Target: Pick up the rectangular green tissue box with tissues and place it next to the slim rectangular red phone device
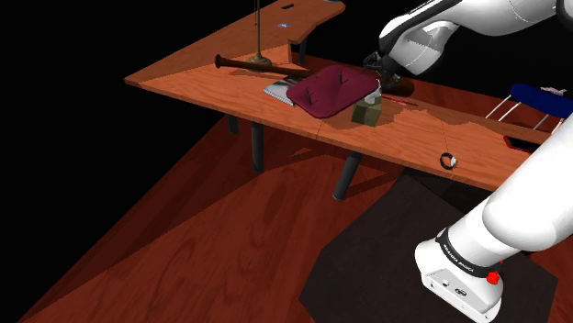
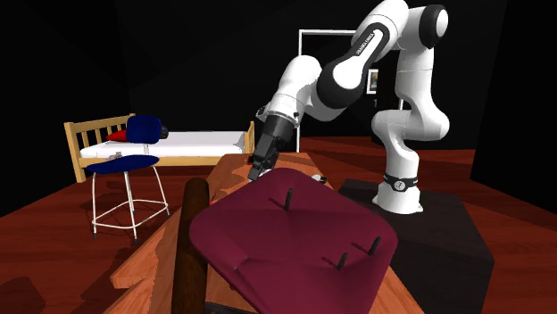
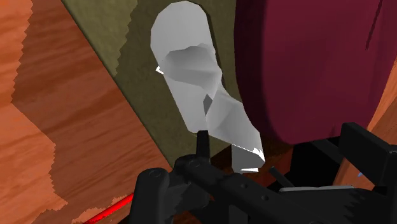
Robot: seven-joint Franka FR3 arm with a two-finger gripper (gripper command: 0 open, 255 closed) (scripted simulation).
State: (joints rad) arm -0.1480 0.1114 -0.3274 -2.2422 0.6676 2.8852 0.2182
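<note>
Olive-green rectangular tissue box (image 1: 367, 114) sits on the reddish-brown wooden worktop (image 1: 202, 78), with a crumpled white tissue (image 1: 370, 98) sticking out of its top. In the wrist view the box top (image 3: 127, 70) and the tissue (image 3: 191, 83) lie right in front of the hand.

Box is just beside an upturned maroon padded seat with short dark pegs (image 1: 326, 92), on the side towards the shoulder view's right; cannot tell whether they touch.

All-black end effector (image 1: 390, 83) hangs just above the box, arm bent down to it in the second exterior view (image 2: 257, 172). Cannot tell how far it is open; it has hold of nothing that shows.

Thin red strip (image 3: 107, 210) lies on the worktop near the box corner. A dark club-shaped object (image 1: 248, 62) lies beyond the seat, and a small ring (image 1: 447, 161) lies well apart from the box.
</note>
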